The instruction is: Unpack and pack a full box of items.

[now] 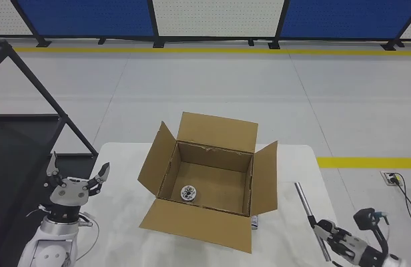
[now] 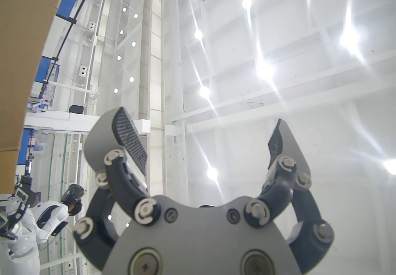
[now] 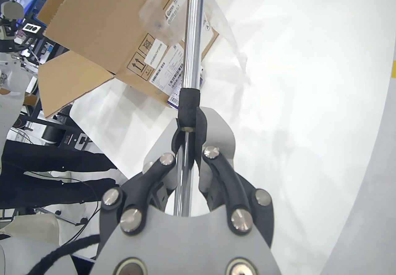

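Note:
An open cardboard box (image 1: 212, 175) stands on the white table (image 1: 119, 200), all flaps spread. A small round white item (image 1: 189, 193) lies on its floor near the front left corner. My right gripper (image 3: 188, 124) is shut on a shiny metal rod (image 3: 192, 34) with a black wrap. The rod (image 1: 305, 207) points toward the box's right side from the table's front right. My left gripper (image 1: 77, 175) is at the table's left edge, open, pointing upward with nothing between its pads (image 2: 131, 137).
A small printed packet (image 1: 254, 221) lies on the table against the box's front right corner. A clear plastic sheet (image 3: 230, 37) hangs by the labelled box wall (image 3: 161, 56). A dark frame (image 1: 39, 87) stands left of the table.

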Tool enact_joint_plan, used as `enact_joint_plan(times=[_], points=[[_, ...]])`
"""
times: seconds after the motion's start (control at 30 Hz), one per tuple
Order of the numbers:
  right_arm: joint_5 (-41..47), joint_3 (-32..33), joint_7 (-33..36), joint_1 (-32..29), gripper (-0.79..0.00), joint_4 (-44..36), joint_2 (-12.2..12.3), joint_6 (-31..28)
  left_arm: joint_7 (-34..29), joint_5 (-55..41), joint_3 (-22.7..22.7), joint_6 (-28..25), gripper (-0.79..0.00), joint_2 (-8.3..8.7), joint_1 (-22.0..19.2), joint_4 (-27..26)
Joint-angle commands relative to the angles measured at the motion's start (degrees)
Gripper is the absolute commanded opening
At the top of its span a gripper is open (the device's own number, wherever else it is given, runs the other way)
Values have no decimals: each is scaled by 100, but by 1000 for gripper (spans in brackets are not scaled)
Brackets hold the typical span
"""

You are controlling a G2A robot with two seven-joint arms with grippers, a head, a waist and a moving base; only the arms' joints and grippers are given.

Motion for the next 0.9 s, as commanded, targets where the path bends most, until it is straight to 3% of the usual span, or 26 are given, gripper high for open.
enact_joint_plan(times=[0.0, 0.1, 0.27, 0.53, 0.87], points=[[119, 1, -160, 23, -785, 135, -3, 121, 10, -6, 2, 8, 0, 0, -4, 9], [511, 88, -628, -34, -785, 257, -36, 563, 10, 14, 16, 24, 0, 2, -18, 6], [1105, 250, -961, -270, -785, 376, -56, 253, 20, 41, 48, 36, 0, 3, -40, 7], [814, 123, 358, 6, -785, 399, 89, -137, 44, 51, 61, -9, 0, 1, -39, 8], [-373, -676, 703, 610, -785, 890, 159, 211, 58, 13, 36, -66, 0, -2, -6, -1]])
